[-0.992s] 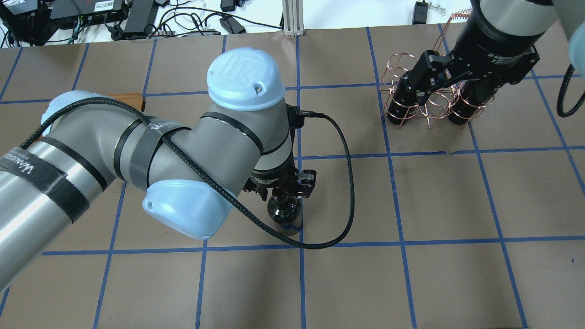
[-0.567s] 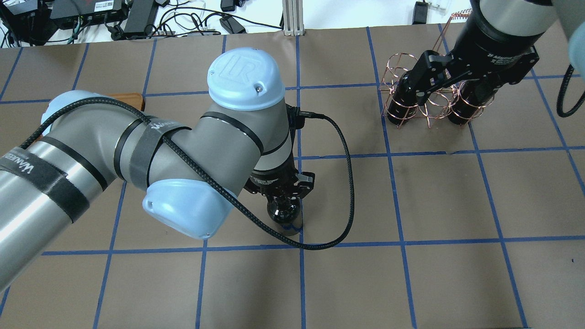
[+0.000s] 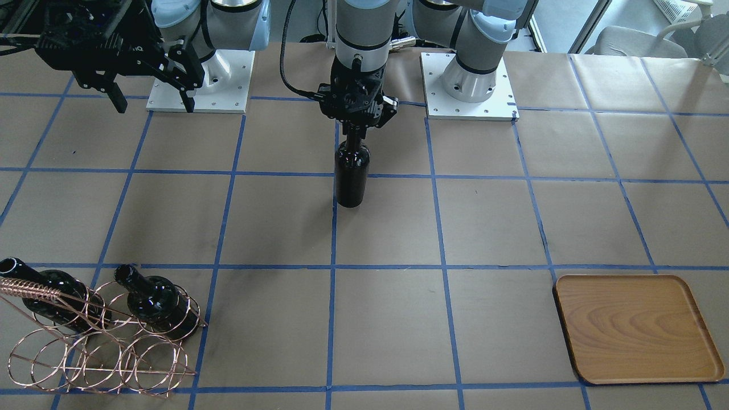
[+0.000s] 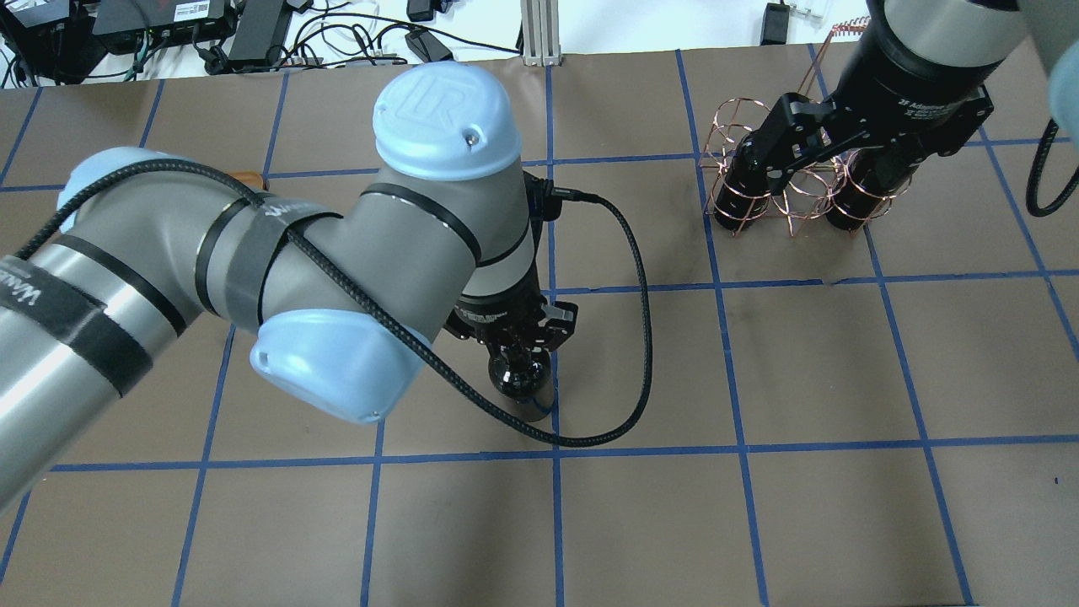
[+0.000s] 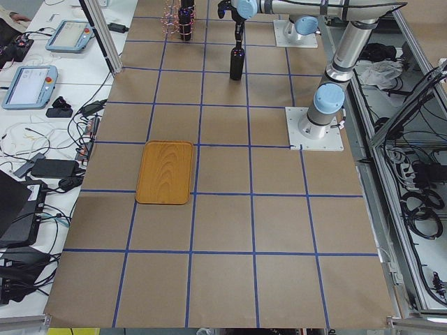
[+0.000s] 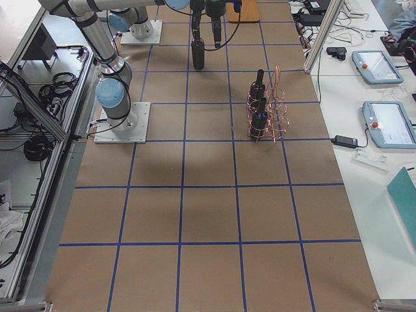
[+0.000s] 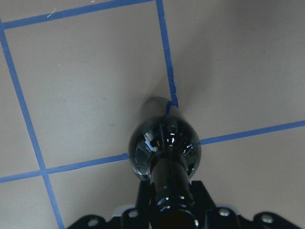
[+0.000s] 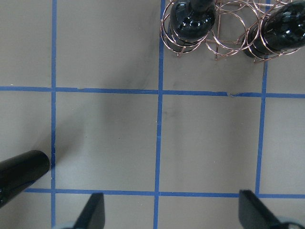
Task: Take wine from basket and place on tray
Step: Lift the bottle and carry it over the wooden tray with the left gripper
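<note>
Exterior front-facing: the wine (image 3: 351,171) is clamped upright at the neck by the left gripper (image 3: 356,117), with the tray (image 3: 638,327) well apart. The right gripper (image 3: 154,105) is spread open. Two bottles (image 3: 154,299) are lodged in the basket (image 3: 97,353).

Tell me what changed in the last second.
The left gripper closed on the wine at its neck, then arm and wine shifted slightly up the overhead view. The right gripper stayed open above the basket, whose two bottles did not move.
</note>
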Robot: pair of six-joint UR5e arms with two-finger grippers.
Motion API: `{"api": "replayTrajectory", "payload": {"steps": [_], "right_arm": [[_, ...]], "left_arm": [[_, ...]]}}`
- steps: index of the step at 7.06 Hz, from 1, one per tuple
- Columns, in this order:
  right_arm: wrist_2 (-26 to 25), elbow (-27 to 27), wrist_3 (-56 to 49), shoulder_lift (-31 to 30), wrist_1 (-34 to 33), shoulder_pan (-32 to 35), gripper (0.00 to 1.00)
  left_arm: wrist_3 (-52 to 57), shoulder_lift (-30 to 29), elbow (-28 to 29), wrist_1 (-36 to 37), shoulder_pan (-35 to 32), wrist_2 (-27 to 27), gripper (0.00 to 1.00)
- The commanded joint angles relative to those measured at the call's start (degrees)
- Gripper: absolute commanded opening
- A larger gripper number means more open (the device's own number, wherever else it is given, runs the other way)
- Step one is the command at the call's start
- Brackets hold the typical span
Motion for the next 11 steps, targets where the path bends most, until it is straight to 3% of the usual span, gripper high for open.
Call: {"api": "replayTrajectory", "payload": {"steps": [1,4,7,9,11], "right_arm": [[0.01,0.00,0.00,0.00,-0.07,0.00,1.00],[0.10,0.00,0.00,0.00,0.02,0.09,1.00],[0.10,0.00,0.00,0.00,0.02,0.09,1.00],[0.10,0.00,0.00,0.00,0.19,0.09,1.00],[0.01,0.00,0.00,0.00,0.28,0.09,1.00]], "left_arm": [[7.15,-1.16,9.09,-8.24,8.29,0.11,0.00],[16.55,-3.80,15.89,-10.40,22.36,-0.42,0.00],[34.19,-7.66,19.84,-11.10,37.57,0.27,0.00],[43.52,-11.52,23.89,-10.76,43.04,4.66,0.00],[51.09,-16.09,27.84,-9.18,48.67,4.68,0.00]]}}
